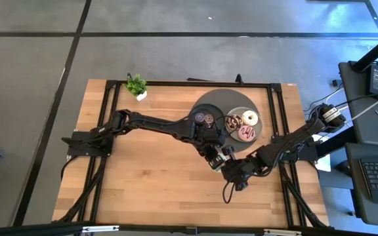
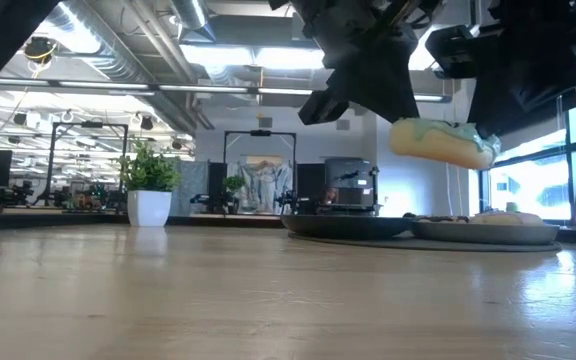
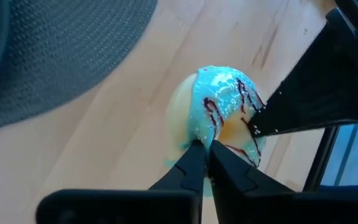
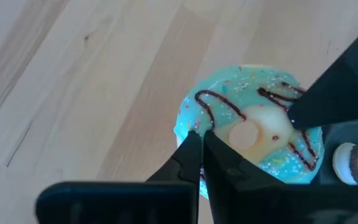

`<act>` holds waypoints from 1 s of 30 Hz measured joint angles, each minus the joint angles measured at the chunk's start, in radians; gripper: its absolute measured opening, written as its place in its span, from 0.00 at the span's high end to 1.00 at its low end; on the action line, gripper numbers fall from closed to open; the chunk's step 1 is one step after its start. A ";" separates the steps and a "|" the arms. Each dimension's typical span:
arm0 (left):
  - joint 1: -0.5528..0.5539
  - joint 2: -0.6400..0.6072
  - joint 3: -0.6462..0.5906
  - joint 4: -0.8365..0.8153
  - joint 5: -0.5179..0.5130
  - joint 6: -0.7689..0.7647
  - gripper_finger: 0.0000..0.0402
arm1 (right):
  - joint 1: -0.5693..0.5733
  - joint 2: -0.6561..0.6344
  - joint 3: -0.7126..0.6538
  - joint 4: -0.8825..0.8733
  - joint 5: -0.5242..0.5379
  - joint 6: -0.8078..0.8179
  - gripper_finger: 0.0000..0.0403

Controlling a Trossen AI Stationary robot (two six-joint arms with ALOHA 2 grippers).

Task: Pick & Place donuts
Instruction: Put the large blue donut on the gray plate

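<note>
A green-iced donut with dark drizzle hangs in the air between both grippers, right of the table's middle; the low view shows the donut well above the wood. My left gripper reaches in from the table's left and is shut on it. My right gripper comes from the right and is shut on it too. A sprinkled chocolate donut, a cream donut and a pink donut lie on a dark grey plate. Small minis sit on the neighbouring plate. My left gripper pinches the green donut's outer rim between its two fingers, slanting down from the table's left. The donut is lifted clear of the table. My right gripper pinches the ring at another spot on the rim, between outer edge and hole, slanting in from the table's right and near side. The donut sits roughly level, icing up.
The two dark grey plates lie toward the far edge, just beyond the grippers. A small potted plant stands at the far left corner. Bare wood spreads across the left and near parts of the table.
</note>
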 joint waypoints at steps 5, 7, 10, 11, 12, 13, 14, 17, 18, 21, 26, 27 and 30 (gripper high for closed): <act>0.014 0.000 0.000 0.000 0.005 0.016 0.92 | 0.000 0.000 0.000 -0.006 0.004 0.002 0.96; 0.017 0.000 0.000 0.000 0.005 0.018 0.89 | 0.000 -0.003 0.000 -0.010 0.004 0.010 0.96; 0.021 0.000 0.000 -0.001 -0.002 0.026 0.84 | 0.000 -0.016 -0.001 -0.021 -0.006 0.028 0.96; 0.021 0.000 0.000 -0.002 -0.003 0.038 0.81 | 0.001 -0.024 -0.002 -0.031 -0.008 0.028 0.96; 0.023 -0.002 0.000 -0.009 -0.003 0.051 0.79 | 0.001 -0.033 -0.002 -0.040 -0.009 0.028 0.96; 0.024 -0.007 0.000 -0.031 -0.003 0.059 0.77 | 0.000 -0.042 -0.002 -0.048 -0.009 0.027 0.96; 0.027 -0.013 0.000 -0.056 -0.003 0.065 0.75 | -0.002 -0.055 -0.002 -0.066 -0.004 0.029 0.96; 0.034 -0.049 0.000 -0.133 -0.047 0.088 0.71 | -0.022 -0.099 -0.002 -0.134 0.020 0.076 0.96; 0.035 -0.064 0.000 -0.156 -0.082 0.095 0.70 | -0.033 -0.118 -0.002 -0.155 0.026 0.099 0.96; 0.034 -0.105 0.001 -0.209 -0.197 0.122 0.68 | -0.085 -0.179 -0.002 -0.239 0.060 0.190 0.96; 0.024 -0.151 0.001 -0.234 -0.266 0.141 0.68 | -0.241 -0.260 -0.003 -0.390 0.075 0.303 0.96; 0.024 -0.153 0.001 -0.229 -0.267 0.141 0.68 | -0.279 -0.273 -0.008 -0.403 0.075 0.308 0.96; 0.021 -0.153 0.000 -0.232 -0.266 0.141 0.69 | -0.383 -0.308 -0.040 -0.424 0.058 0.279 0.96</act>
